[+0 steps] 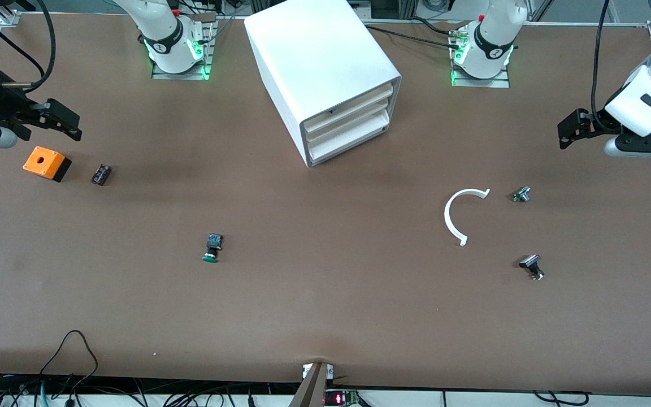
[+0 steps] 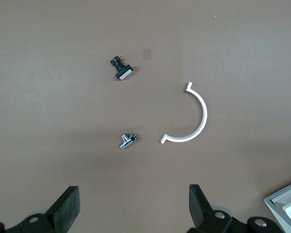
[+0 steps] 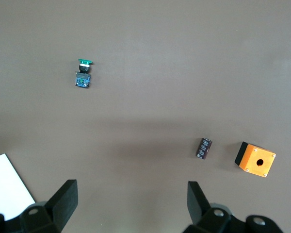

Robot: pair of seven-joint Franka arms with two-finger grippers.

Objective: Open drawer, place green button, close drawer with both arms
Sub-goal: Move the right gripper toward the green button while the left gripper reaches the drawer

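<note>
The white cabinet (image 1: 320, 62) stands at the robots' side of the table, between the two bases. Its lowest drawer (image 1: 354, 140) is shut, like the upper ones. The button (image 1: 212, 249), with green cap, black body and blue rear end, lies on its side on the brown table, nearer to the front camera than the cabinet; it also shows in the right wrist view (image 3: 83, 74). My left gripper (image 1: 567, 133) is open and empty (image 2: 133, 194) over the left arm's end of the table. My right gripper (image 1: 65, 121) is open and empty (image 3: 131, 189) over the right arm's end.
An orange box with a hole (image 1: 46, 163) and a small dark part (image 1: 101, 174) lie below my right gripper. A white C-shaped ring (image 1: 447, 217), a silver-and-black button and a small silver T-shaped fitting lie toward the left arm's end.
</note>
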